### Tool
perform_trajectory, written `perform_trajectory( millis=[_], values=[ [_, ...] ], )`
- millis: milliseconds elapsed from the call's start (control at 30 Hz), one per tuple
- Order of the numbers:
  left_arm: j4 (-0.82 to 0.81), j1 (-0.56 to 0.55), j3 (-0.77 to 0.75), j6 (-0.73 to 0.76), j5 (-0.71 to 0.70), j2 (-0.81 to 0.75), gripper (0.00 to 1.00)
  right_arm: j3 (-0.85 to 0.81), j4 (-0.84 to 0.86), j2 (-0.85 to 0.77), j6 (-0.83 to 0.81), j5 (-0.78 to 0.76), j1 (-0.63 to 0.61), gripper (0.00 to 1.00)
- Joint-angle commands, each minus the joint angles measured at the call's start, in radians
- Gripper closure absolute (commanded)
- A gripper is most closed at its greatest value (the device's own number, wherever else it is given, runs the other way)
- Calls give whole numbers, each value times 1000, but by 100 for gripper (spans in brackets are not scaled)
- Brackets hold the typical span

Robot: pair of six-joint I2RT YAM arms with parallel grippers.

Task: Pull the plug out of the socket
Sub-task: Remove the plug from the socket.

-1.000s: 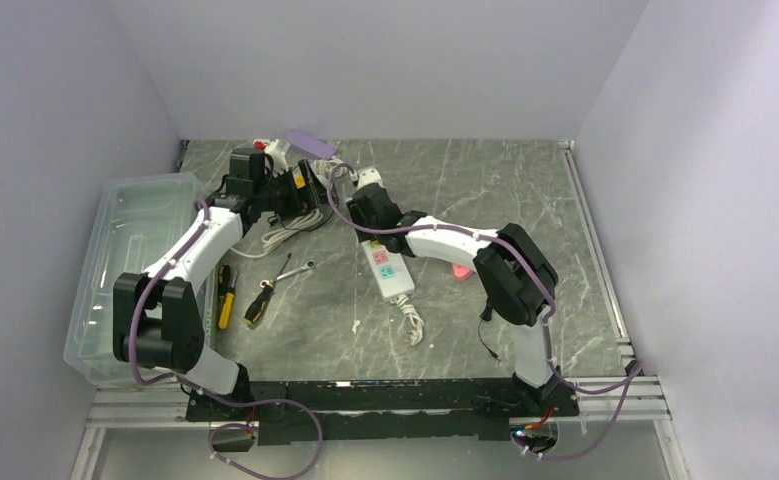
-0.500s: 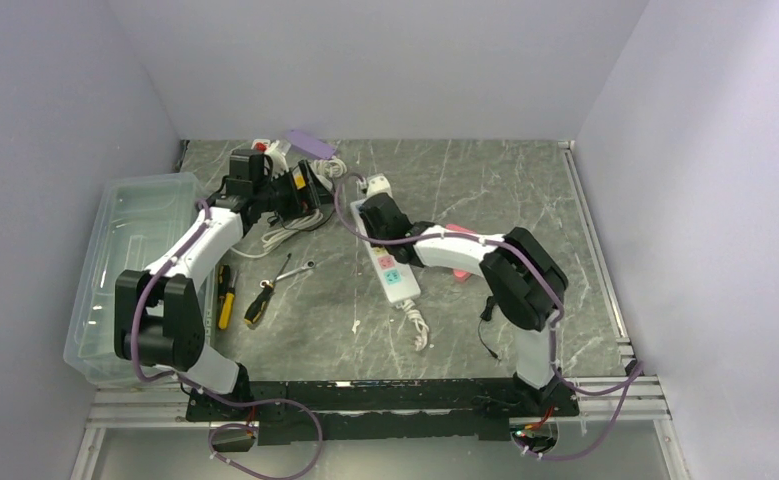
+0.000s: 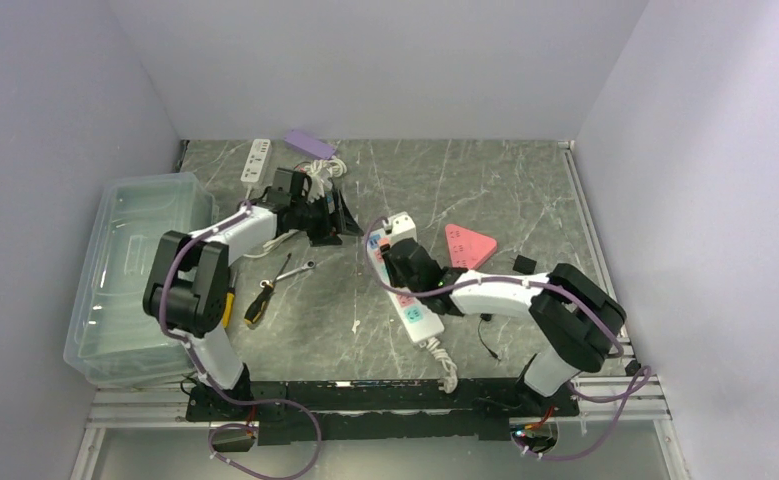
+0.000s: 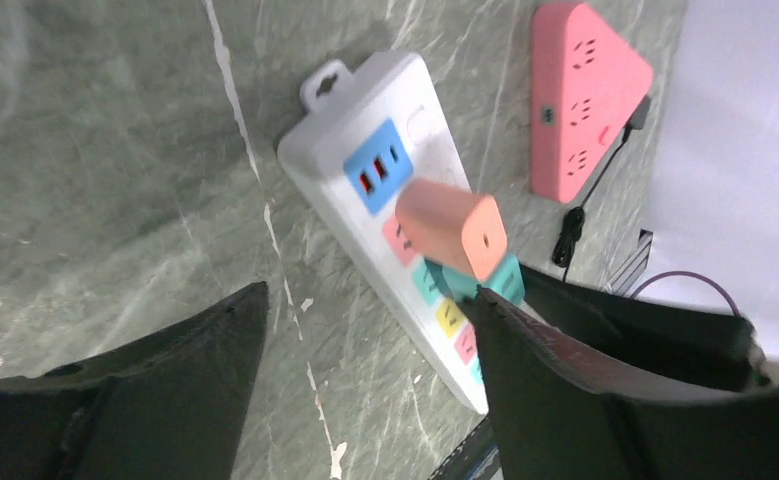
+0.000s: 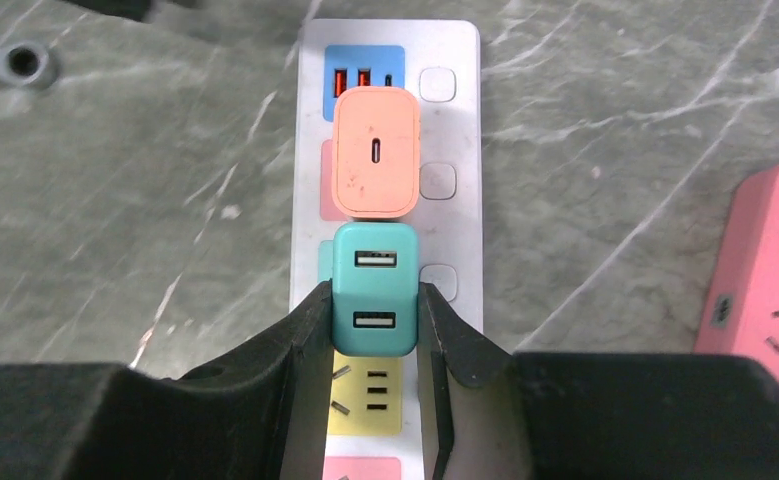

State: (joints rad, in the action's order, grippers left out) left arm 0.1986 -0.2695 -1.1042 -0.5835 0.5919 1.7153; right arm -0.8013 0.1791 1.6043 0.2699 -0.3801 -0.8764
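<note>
A white power strip point(image 5: 455, 120) lies on the grey table, also seen as the power strip point(image 3: 420, 315) and the power strip point(image 4: 350, 120). An orange plug point(image 5: 373, 152) and a teal plug point(image 5: 373, 290) stand side by side in its sockets. My right gripper point(image 5: 373, 320) is shut on the teal plug, one finger on each side; the right gripper point(image 3: 405, 268) sits over the strip's middle. My left gripper point(image 4: 365, 300) is open and hovers just left of the strip, the orange plug point(image 4: 450, 225) and teal plug point(image 4: 500, 280) lying beyond its right finger. The left gripper point(image 3: 333, 218) holds nothing.
A pink triangular socket block point(image 3: 468, 245) lies right of the strip. A clear bin point(image 3: 130, 260) stands at the left. Screwdrivers point(image 3: 260, 300) and a wrench point(image 3: 295, 268) lie at the front left; a second white strip point(image 3: 256, 158), a purple item point(image 3: 310, 142) and a coiled white cable point(image 3: 315, 183) lie at the back left.
My right gripper has closed on the teal plug, and the strip has slid toward the near edge with it. My left arm has swung from the back toward the strip.
</note>
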Motion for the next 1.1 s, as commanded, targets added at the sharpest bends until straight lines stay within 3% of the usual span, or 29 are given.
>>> perform_trajectory(
  millis=[0, 300, 800, 1067],
  values=[
    [13, -17, -50, 34, 10, 66, 24, 61, 125, -63, 22, -62, -53, 100],
    [65, -54, -92, 64, -20, 177, 41, 49, 111, -23, 80, -67, -75, 100],
    [29, -59, -100, 72, -17, 234, 43, 11, 103, 20, 78, -54, -119, 100],
    [65, -60, -115, 83, -44, 274, 61, 3, 96, 27, 72, -52, -128, 100]
  ],
)
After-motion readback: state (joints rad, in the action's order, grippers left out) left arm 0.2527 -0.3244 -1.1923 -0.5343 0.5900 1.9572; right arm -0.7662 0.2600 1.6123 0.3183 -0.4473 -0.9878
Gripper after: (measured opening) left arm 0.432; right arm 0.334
